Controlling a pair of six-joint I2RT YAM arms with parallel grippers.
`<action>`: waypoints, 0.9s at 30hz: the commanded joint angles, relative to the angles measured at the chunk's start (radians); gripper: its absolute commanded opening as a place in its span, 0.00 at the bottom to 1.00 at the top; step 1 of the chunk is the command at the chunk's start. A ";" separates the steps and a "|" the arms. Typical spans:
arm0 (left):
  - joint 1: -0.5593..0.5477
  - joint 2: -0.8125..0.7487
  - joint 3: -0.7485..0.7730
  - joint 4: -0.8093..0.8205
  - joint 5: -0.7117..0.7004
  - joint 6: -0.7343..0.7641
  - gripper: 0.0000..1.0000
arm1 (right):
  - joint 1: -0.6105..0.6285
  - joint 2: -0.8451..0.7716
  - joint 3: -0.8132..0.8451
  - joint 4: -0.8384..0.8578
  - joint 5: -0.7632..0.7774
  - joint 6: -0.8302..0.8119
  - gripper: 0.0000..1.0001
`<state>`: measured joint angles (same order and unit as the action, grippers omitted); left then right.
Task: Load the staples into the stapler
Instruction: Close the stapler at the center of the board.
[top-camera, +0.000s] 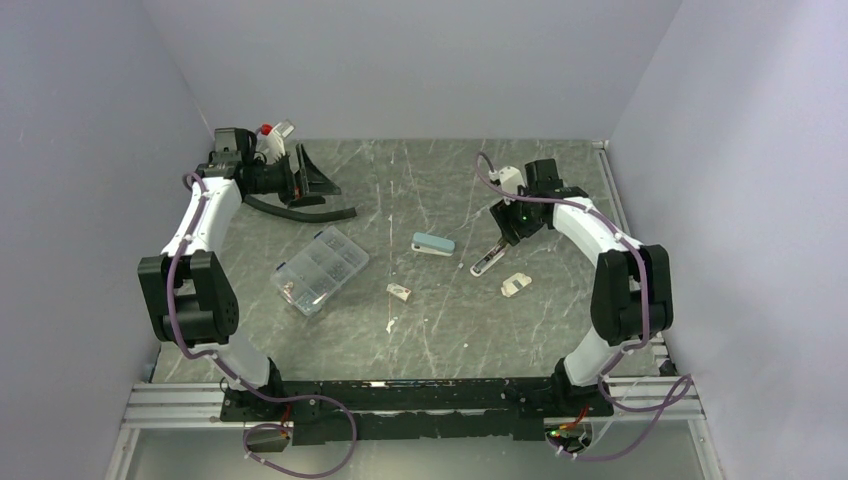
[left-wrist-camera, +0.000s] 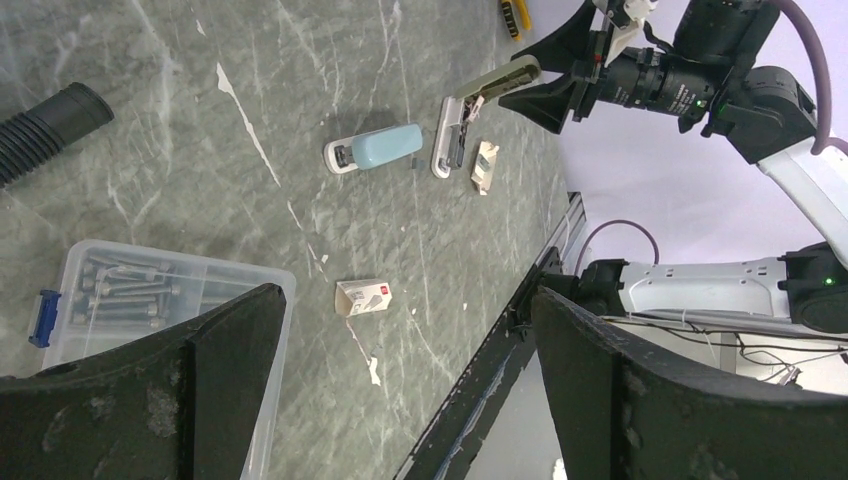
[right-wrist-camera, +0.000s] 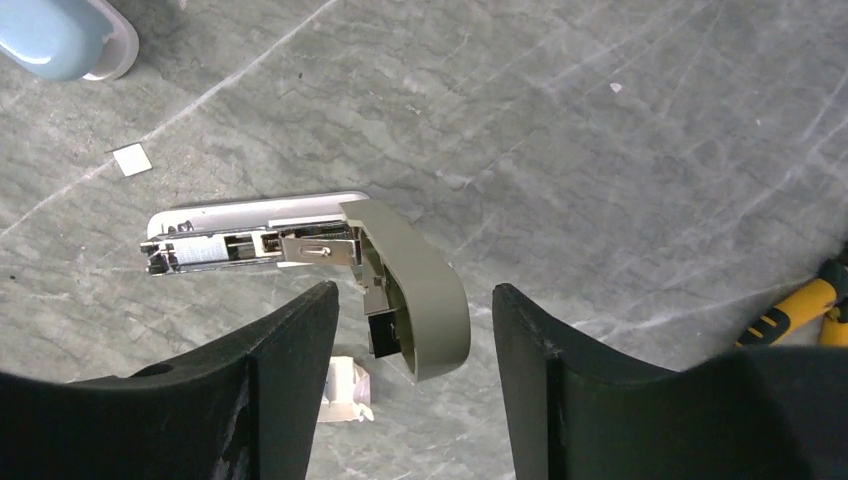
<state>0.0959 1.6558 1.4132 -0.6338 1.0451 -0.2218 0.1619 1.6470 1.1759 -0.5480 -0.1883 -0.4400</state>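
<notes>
**A:** What is the overhead view showing?

**B:** My left gripper (top-camera: 310, 180) is hanging at the upper left, jaws wide apart and gripping nothing. My right gripper (top-camera: 503, 228) is hovering right of centre, just above the opened grey metal stapler (top-camera: 487, 260). The small white cardboard staple box (top-camera: 399, 291) is lying mid-frame on the dark marbled table (top-camera: 420, 180). It is sitting between the clear plastic compartment case (top-camera: 320, 268) and the stapler, apart from both.

**A:** And your left wrist?

**B:** The box, red mark showing, is lying low in the middle between my black left fingers (left-wrist-camera: 640, 400), untouched. The pale blue stapler (left-wrist-camera: 378, 148) is lying above it, beside the grey one.

**A:** Right wrist?

**B:** My right fingers (right-wrist-camera: 290, 380) are standing apart on either side of the stapler's raised olive-grey lid (right-wrist-camera: 425, 290). A gap is showing on each side. Its open magazine is stretching toward the left.
</notes>
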 joint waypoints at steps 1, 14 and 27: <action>0.001 -0.001 0.019 0.001 -0.009 0.032 0.98 | -0.007 0.008 0.015 0.013 -0.049 0.001 0.59; 0.001 0.011 0.021 0.004 -0.009 0.016 0.98 | 0.007 -0.050 -0.066 0.073 0.004 0.027 0.37; 0.001 0.000 0.008 0.003 -0.018 0.013 0.98 | 0.157 -0.130 -0.176 0.161 0.242 0.076 0.38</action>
<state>0.0959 1.6669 1.4132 -0.6342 1.0256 -0.2230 0.2859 1.5585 1.0080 -0.4282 -0.0292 -0.3889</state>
